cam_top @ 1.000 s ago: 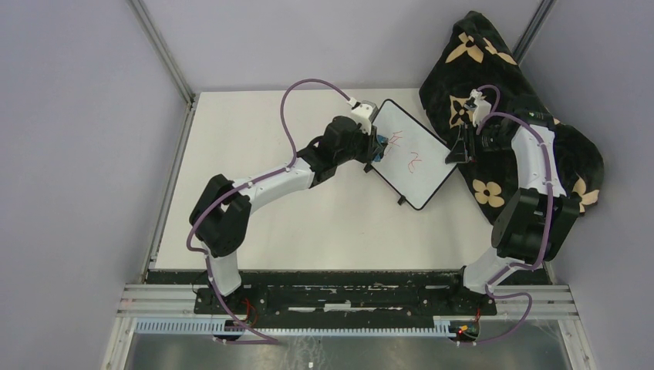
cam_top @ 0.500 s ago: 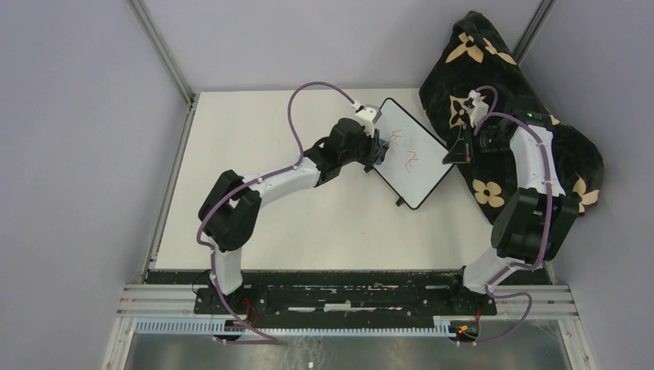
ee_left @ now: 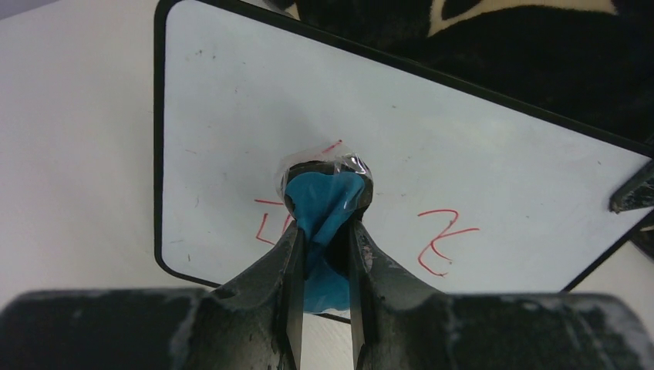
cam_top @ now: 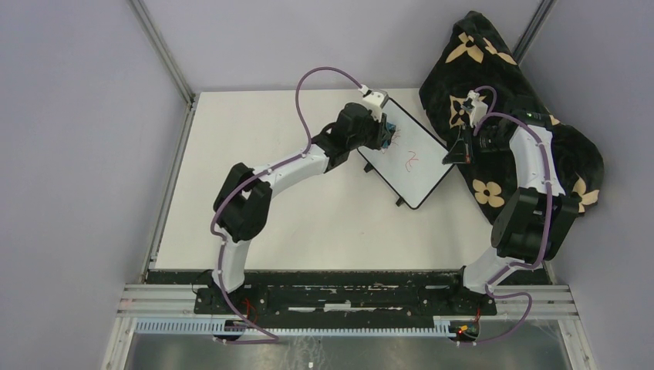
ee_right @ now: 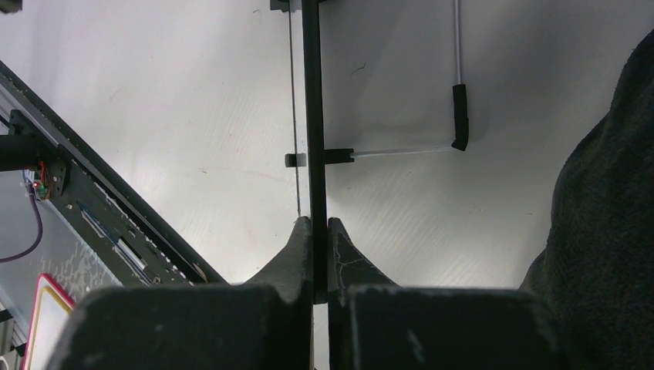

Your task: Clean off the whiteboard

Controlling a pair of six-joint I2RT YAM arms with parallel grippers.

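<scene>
As I look from above, the small rectangular whiteboard (cam_top: 412, 166) with its thin black frame is held slanted above the white table top (cam_top: 254, 154). Its right side is just beside the black blanket with tan flowers (cam_top: 509, 77). The left gripper (cam_top: 388, 132) is over the board's upper left part, and the right gripper (cam_top: 450, 157) is at its right edge.

From the left wrist, the left gripper (ee_left: 324, 231) has both fingers pinched on a soft blue pad (ee_left: 324, 196) with clear film around its top. The pad sits against the white surface and covers part of the red scribbles (ee_left: 441, 239). One mark shows on each side of the fingers.

From the right wrist, the right gripper (ee_right: 318, 225) is closed on the black frame, seen edge-on between the fingertips. A small black foot (ee_right: 460, 116) stands out to the right of the frame.
</scene>
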